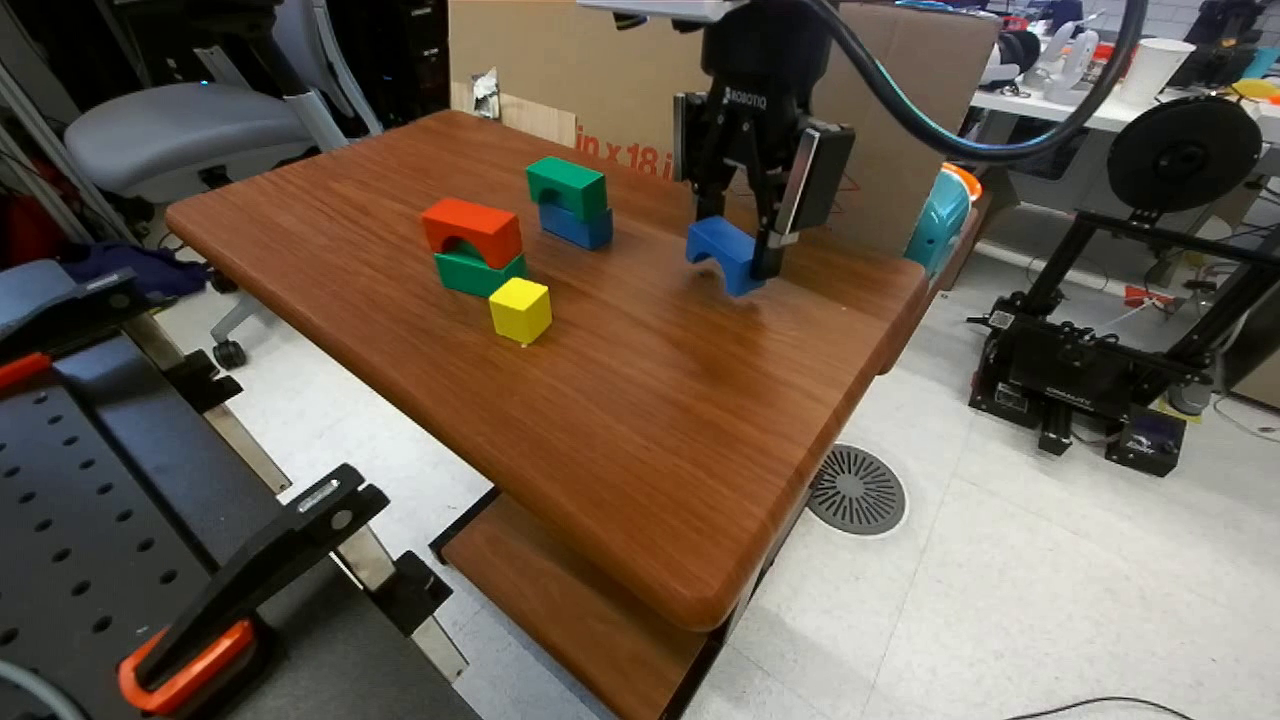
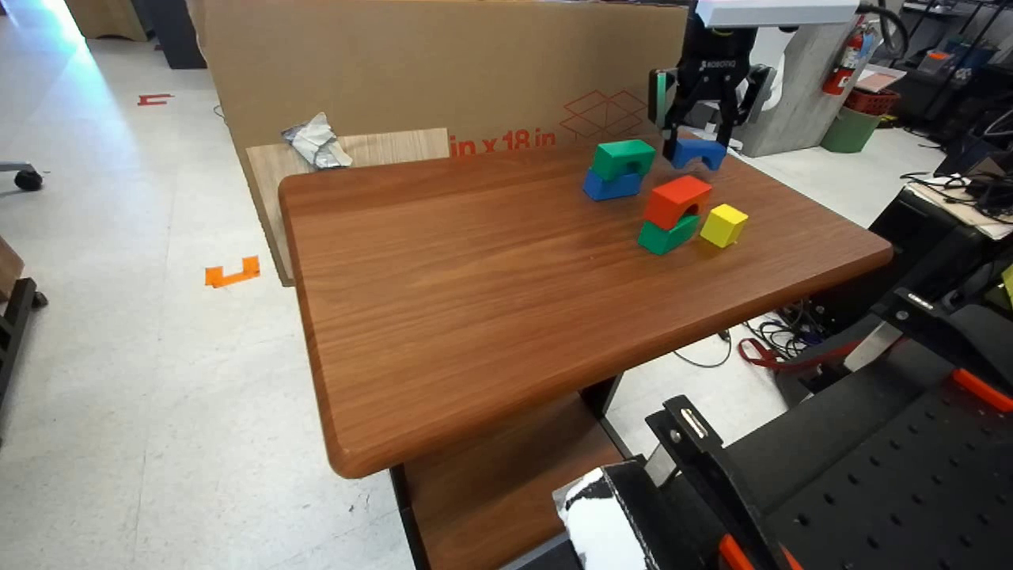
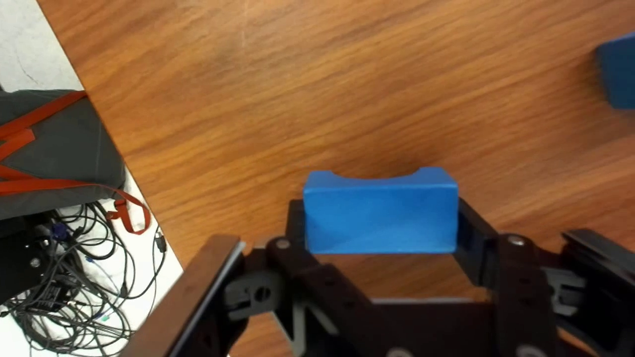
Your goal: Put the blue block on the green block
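Note:
The blue block (image 1: 718,238), a bright blue arch with its notch facing down, is held between the fingertips of my gripper (image 1: 737,243). It also shows in an exterior view (image 2: 698,149) and in the wrist view (image 3: 381,218), where both fingers press on its ends. It appears to be a little above the table. The green block (image 1: 568,182), a green arch, sits on a flat blue piece (image 1: 577,227) in both exterior views (image 2: 624,158). My gripper is to one side of that stack, apart from it. The wrist view does not show the green block.
A red arch (image 1: 472,230) stands on a flat green piece (image 1: 478,273), with a yellow cube (image 1: 521,311) beside it. The wooden table (image 1: 640,400) bears all blocks but the one in my gripper. A large cardboard box (image 2: 435,71) stands along its far side. Part of a dark blue piece (image 3: 620,74) shows at the wrist view's edge.

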Controlling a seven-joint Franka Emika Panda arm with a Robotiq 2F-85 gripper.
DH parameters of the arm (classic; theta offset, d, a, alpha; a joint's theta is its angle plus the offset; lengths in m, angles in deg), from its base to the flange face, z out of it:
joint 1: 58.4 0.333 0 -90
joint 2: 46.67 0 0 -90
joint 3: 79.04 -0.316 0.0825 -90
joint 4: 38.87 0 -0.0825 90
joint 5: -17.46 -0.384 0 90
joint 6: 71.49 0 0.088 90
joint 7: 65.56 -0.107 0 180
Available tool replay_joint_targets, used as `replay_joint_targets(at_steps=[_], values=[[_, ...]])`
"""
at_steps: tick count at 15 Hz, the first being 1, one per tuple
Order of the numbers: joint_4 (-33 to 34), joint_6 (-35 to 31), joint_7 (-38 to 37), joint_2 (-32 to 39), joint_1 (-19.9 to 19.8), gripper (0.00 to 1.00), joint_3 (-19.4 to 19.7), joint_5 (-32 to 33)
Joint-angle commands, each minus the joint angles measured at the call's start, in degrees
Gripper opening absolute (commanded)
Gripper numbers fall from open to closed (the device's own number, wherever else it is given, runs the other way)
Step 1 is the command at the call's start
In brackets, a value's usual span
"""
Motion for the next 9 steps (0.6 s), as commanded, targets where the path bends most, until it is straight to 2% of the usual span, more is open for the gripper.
replay_joint_targets(at_steps=[1, 9], values=[[-4.08, 0.26, 2.35, -6.14, -0.65, 0.45, -1.60, -1.93], [-5.10, -0.63, 3.52, -10.56, 3.02, 0.45, -3.80, -0.67]])
